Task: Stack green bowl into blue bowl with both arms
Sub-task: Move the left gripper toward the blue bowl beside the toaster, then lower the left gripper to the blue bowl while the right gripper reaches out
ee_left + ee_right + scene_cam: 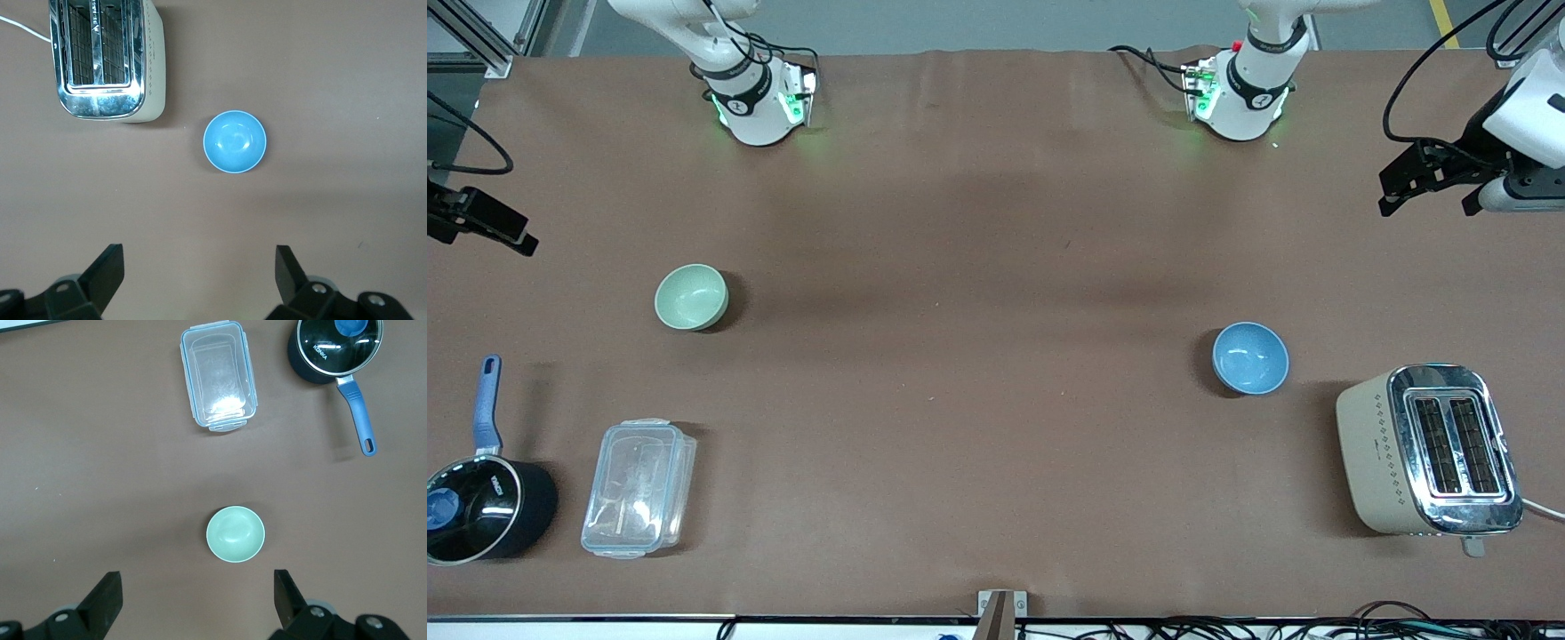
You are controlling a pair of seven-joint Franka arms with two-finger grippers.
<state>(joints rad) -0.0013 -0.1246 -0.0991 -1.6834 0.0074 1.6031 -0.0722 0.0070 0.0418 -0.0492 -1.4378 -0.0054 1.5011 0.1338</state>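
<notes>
Nothing is picked up yet; I judge this to be the very start, both grippers high and empty. My left gripper point(200, 280) hangs over the worktop point(978, 373) at the left arm's end with its fingers spread wide, looking down on the blue bowl point(235, 141), which sits upright just beside the toaster point(107, 57). My right gripper point(197, 603) hangs over the right arm's end, fingers likewise wide apart, above the green bowl point(235, 534). That bowl stands upright and alone, farther from the front camera than the clear box point(219, 375) and the saucepan point(337, 350).

The two bowls lie well apart, each under its own arm. The next move, as I see it, is for my left gripper to descend toward the blue bowl, while my right stays high over the green one.
</notes>
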